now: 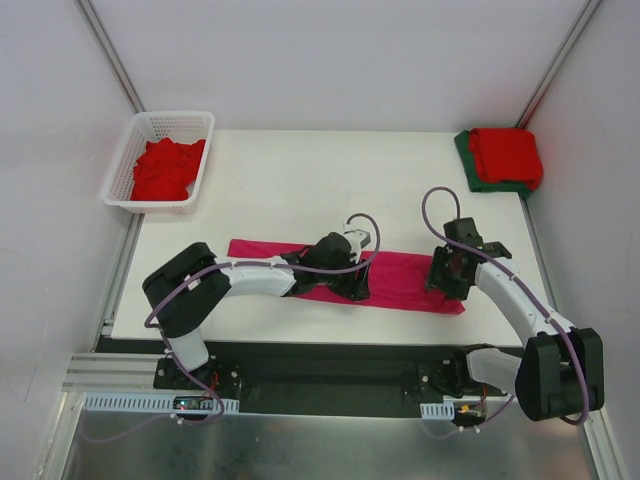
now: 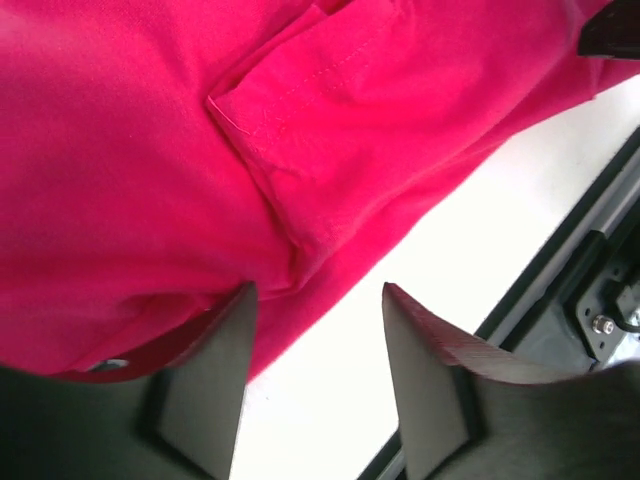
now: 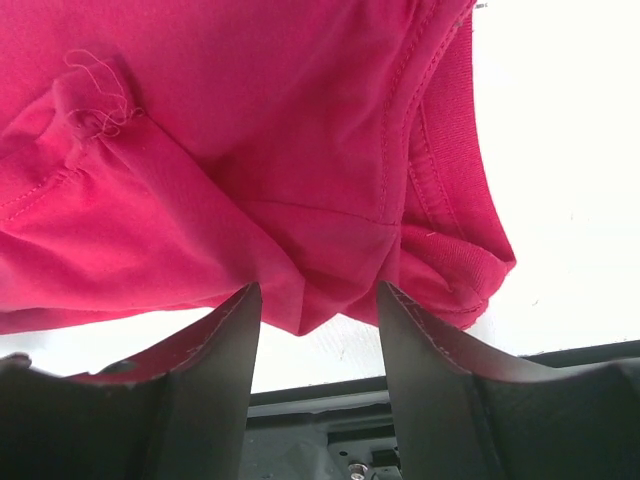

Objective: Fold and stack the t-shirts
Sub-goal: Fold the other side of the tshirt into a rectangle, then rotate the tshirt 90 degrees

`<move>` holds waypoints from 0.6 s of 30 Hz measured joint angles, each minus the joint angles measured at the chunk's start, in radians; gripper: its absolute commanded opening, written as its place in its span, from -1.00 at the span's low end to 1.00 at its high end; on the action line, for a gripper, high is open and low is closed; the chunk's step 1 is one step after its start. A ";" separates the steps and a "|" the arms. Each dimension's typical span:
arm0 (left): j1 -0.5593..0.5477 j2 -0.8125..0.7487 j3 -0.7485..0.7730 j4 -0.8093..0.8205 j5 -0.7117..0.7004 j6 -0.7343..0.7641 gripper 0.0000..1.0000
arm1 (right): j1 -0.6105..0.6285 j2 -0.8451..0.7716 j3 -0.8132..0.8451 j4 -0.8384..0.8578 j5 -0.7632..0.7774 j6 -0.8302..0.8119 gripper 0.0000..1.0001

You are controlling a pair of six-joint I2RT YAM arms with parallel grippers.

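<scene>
Currently left tool [image 2: 315, 295], right tool [image 3: 318, 295] jaws apart over magenta shirt [image 1: 400, 280]; basket [image 1: 170, 118] back-left, folded stack [image 1: 505, 155] back-right.

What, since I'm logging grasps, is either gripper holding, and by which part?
Nothing is held: the left gripper and right gripper both stand open at the near edge of the magenta t-shirt.

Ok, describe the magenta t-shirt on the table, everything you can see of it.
The magenta t-shirt is soft plain cloth with stitched hems and a collar band at its right end, folded into a long narrow strip. It lies flat across the near part of the white table. The left tool hangs over its middle and the right tool over its right end, both with jaws apart.
</scene>
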 measured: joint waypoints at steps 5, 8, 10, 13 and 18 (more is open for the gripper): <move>0.000 -0.067 -0.008 -0.024 -0.001 -0.003 0.18 | 0.004 0.000 0.003 0.007 0.002 0.015 0.07; 0.000 -0.129 -0.008 -0.042 -0.001 -0.003 0.27 | 0.005 -0.005 0.015 0.008 0.005 0.019 0.07; 0.000 -0.178 -0.008 -0.055 -0.002 -0.003 0.29 | 0.005 -0.015 0.031 0.008 0.010 0.022 0.03; 0.000 -0.245 -0.008 -0.071 -0.018 -0.001 -0.19 | 0.006 -0.022 0.060 0.018 0.018 0.024 -0.85; 0.002 -0.282 -0.008 -0.082 -0.070 0.032 -1.00 | 0.007 0.005 0.068 0.060 0.012 0.040 -0.97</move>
